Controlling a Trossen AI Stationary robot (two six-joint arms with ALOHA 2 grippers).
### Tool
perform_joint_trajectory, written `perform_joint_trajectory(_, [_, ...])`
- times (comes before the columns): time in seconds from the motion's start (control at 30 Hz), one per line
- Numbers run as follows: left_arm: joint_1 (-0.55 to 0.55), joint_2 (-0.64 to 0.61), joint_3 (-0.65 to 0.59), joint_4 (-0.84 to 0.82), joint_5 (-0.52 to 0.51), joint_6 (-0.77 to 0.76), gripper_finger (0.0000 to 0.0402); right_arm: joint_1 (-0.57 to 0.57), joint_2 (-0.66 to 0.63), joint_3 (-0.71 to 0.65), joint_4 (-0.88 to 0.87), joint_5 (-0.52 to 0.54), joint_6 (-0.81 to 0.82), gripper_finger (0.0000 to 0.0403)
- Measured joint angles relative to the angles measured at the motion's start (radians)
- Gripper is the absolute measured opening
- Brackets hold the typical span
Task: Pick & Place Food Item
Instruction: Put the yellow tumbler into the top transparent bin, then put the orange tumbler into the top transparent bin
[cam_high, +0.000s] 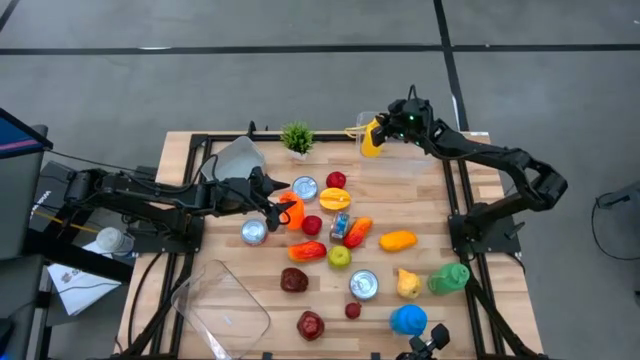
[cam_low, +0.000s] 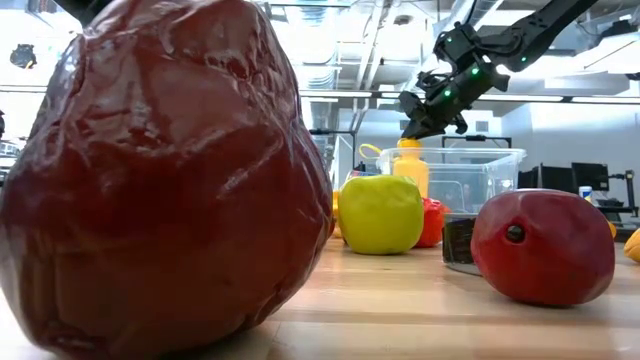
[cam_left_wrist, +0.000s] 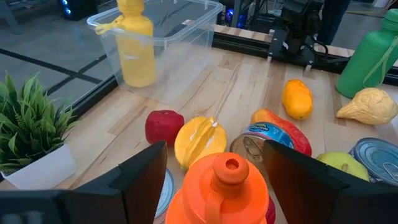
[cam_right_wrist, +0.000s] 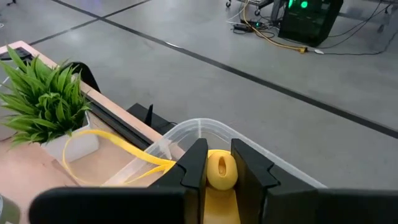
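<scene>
The yellow bottle (cam_right_wrist: 221, 172) stood in the clear bin (cam_high: 400, 160) at the table's far edge, its cap pinched between the nearly closed fingers of the right gripper (cam_right_wrist: 221, 163). The left gripper (cam_left_wrist: 214, 180) had its fingers (cam_left_wrist: 146, 180) apart on either side of the orange bottle (cam_left_wrist: 219, 193) near the table's middle; whether they touched it could not be told. Only the low view showed the big dark red fruit (cam_low: 160, 170) close up, beside a green apple (cam_low: 380, 213). The potted plant (cam_right_wrist: 46, 102) stood just beside the bin. No writing on the cans could be read.
</scene>
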Motion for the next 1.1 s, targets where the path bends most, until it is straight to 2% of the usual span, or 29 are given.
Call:
perform_joint_trajectory(0.3, [0.0,0.0,0.0,0.0,0.0,0.0,0.026,0.0,0.0,0.0,-0.007,0.0,-0.006,0.0077])
perform_joint_trajectory(0.8, [0.0,0.0,0.0,0.001,0.0,0.0,0.026,0.0,0.0,0.0,-0.005,-0.001,-0.009,0.0088])
perform_joint_trajectory(0.93, [0.0,0.0,0.0,0.001,0.0,0.0,0.026,-0.002,-0.018,0.0,-0.001,-0.003,-0.011,0.013])
perform_joint_trajectory(1.1, [0.0,0.0,0.0,0.002,0.0,0.0,0.026,-0.003,-0.076,0.0,0.004,-0.003,-0.055,0.0225])
